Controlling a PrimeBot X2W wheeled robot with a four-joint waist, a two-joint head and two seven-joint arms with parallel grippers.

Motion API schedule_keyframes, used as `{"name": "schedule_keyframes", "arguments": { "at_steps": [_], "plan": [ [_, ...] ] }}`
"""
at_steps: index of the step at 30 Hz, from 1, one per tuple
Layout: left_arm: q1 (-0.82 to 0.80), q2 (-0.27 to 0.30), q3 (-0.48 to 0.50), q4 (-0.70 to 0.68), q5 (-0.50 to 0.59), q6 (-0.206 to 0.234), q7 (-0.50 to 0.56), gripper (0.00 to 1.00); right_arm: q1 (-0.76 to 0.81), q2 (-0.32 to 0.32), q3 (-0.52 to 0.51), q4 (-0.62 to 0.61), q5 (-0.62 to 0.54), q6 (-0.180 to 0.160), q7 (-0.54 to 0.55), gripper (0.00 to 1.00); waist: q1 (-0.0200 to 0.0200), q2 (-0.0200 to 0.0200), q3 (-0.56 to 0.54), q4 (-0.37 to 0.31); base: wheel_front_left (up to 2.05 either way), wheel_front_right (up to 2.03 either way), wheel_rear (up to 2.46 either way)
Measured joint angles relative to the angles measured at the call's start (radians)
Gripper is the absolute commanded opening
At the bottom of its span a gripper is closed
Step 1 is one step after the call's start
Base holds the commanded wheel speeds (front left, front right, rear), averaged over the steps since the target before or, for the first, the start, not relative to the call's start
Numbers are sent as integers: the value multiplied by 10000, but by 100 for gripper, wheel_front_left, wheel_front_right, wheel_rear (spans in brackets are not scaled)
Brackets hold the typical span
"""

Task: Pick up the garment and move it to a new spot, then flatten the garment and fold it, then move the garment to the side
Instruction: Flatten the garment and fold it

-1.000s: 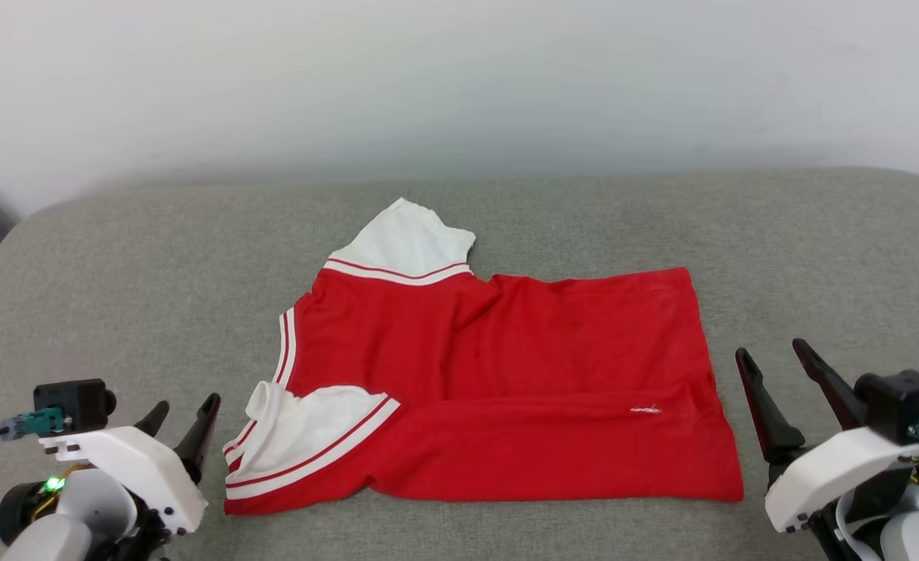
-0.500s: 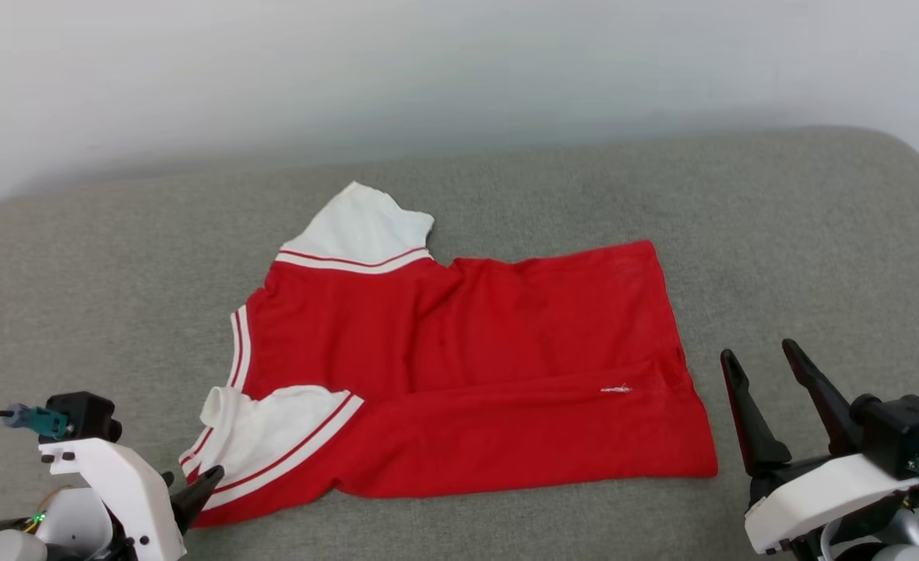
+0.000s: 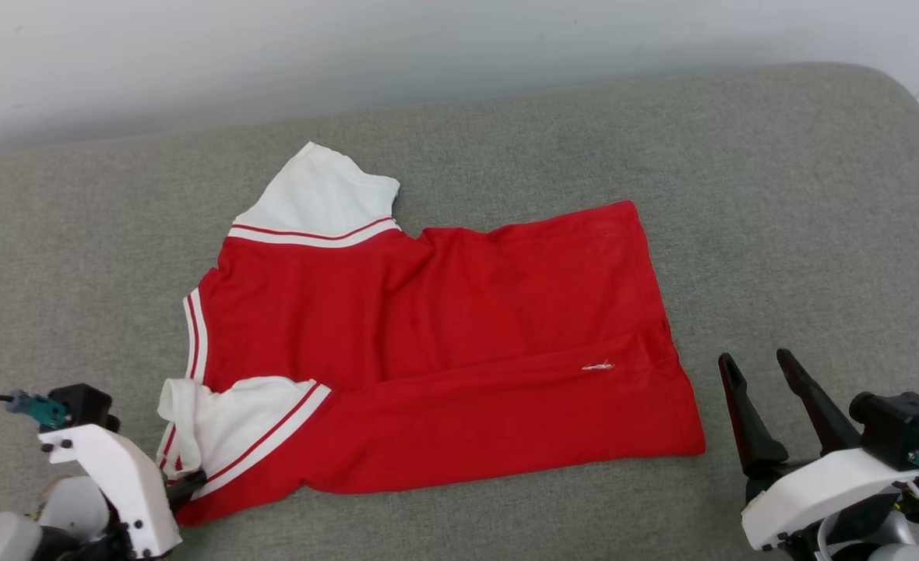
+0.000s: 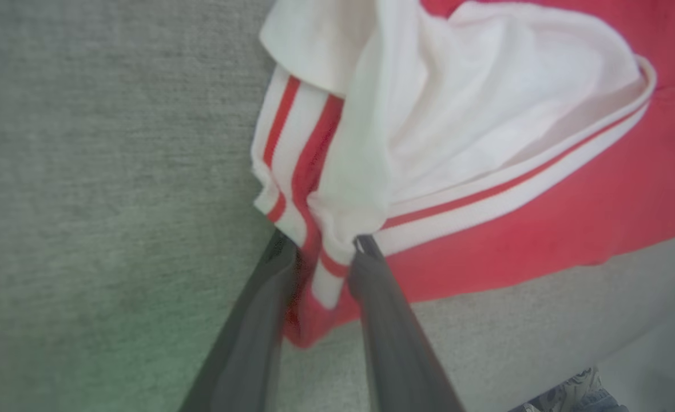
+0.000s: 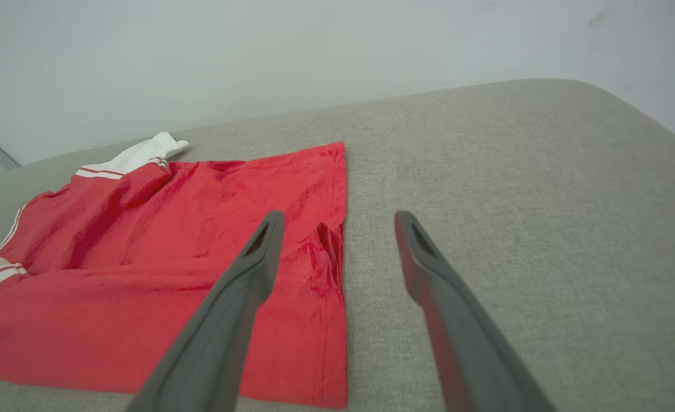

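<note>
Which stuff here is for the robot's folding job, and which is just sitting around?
For the job:
- the red garment
- the left gripper, fingers either side of the striped sleeve trim
- the right gripper, open, off to the garment's side

Just lying about:
- the grey cushion under it
- the white wall behind

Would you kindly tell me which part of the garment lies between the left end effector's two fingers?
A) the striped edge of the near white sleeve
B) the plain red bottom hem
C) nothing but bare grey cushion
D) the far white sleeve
A: in the left wrist view the left end effector straddles the red-and-white striped edge of the garment's near white sleeve.
</note>
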Motion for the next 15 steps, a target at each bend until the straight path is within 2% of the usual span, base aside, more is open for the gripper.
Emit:
{"name": "schedule_keyframes", "arguments": {
  "at_steps": [3,6,10,15],
  "plan": [
    [-46,-334,-100,196,25,-155,-355,0,31,-96,-144,196,378,0,477,100,0,0,-136,49,0,0,0],
    [-75,-449,-150,311,267,-201,-802,0,24,-441,-343,431,905,0,1430,100,1,0,-324,161,0,0,0],
    [-82,-602,-176,127,562,-222,-1333,0,-106,-934,-606,869,1559,0,3400,100,1,0,-531,400,0,0,0],
    [-205,-596,-240,-545,905,-38,-1526,0,-782,-1396,-777,1549,2098,0,5795,100,2,0,-513,807,0,0,0]
  ]
}}
